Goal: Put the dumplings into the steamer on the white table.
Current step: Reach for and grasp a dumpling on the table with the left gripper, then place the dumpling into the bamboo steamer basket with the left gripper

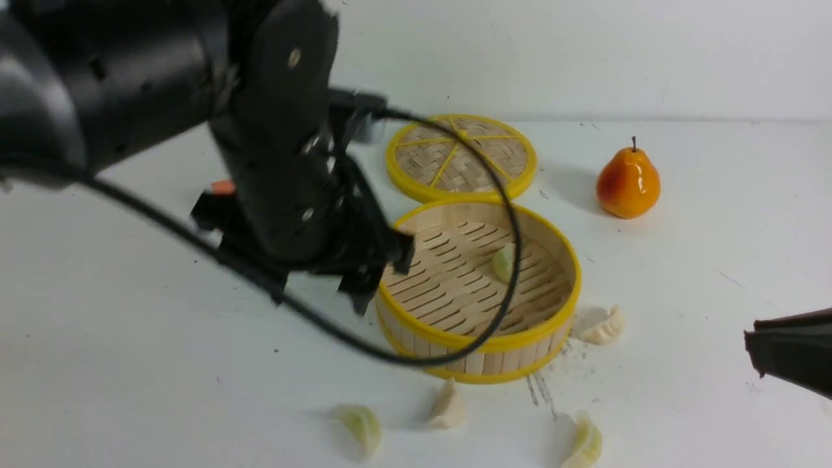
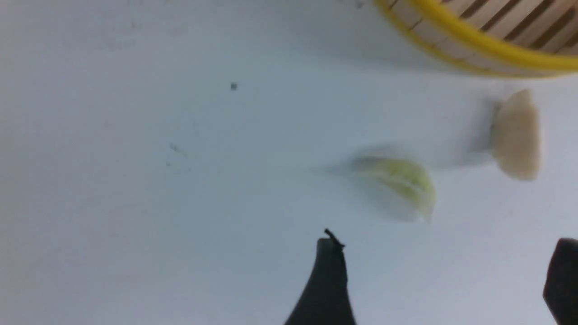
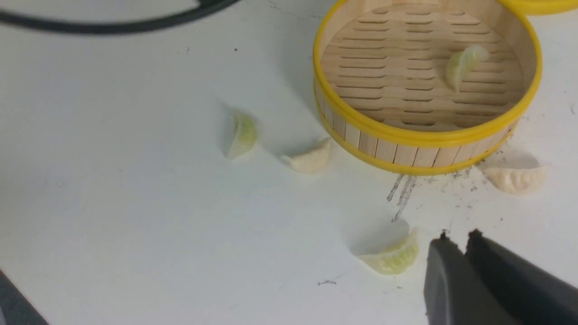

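**Dumplings point(image 1: 447, 406): four loose on the worktop point(image 1: 130, 364), one in the steamer point(image 1: 543, 348)**

The left gripper point(image 2: 447, 239) stands wide open and empty, touching nothing. A pale green dumpling point(image 2: 399, 183) lies just ahead of its spread fingers, and a cream dumpling point(image 2: 517, 135) lies farther ahead, near the steamer's wall. The right gripper point(image 3: 458, 234) is all but closed, with a thin slit between its fingers and nothing held. Another green dumpling point(image 3: 393, 259) lies well below its tips, not touching. A second cream dumpling point(image 3: 517, 180) lies ahead of it. Beyond is the steamer, with a lone green dumpling point(image 3: 463, 65) inside.
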